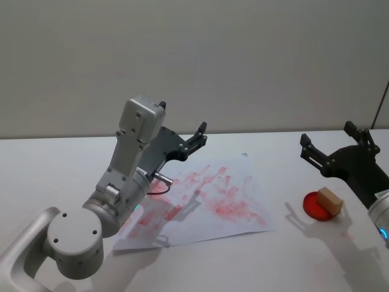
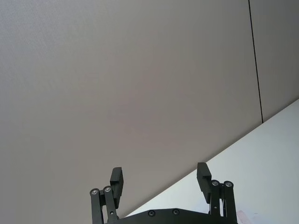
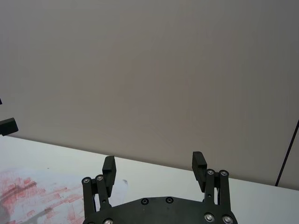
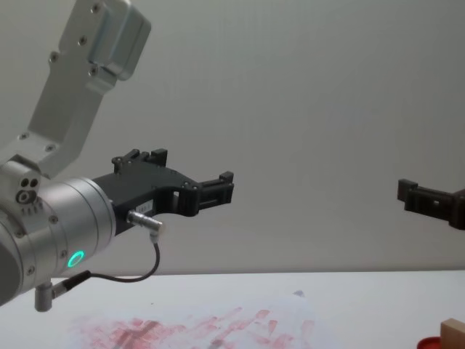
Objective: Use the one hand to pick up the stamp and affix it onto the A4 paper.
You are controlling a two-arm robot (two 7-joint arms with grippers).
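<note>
Stamp location: the stamp (image 1: 329,199) sits on the red ink pad (image 1: 310,207), on the right side of the tabletop (image 1: 61,158), well apart from the paper.
Paper location: the A4 paper (image 1: 243,188) lies flat at mid-tabletop, covered in smeared red marks.
Right gripper (image 1: 328,139): raised above and behind the pad; jaws spread wide, holding nothing.
Left gripper (image 1: 197,135): raised over the far left part of the paper; jaws spread, holding nothing.
Risk, pickup: I judge that an off-centre pinch could tip the small block or drag the pad along; wet ink may make the two cling.
Risk, stamping: the sheet looks loose, so any sideways push on contact could shift it or smear the mark.
Obstruction: the left arm hangs over the paper's left half. I would keep the right arm's path to the sheet's right half to avoid a collision.
</note>
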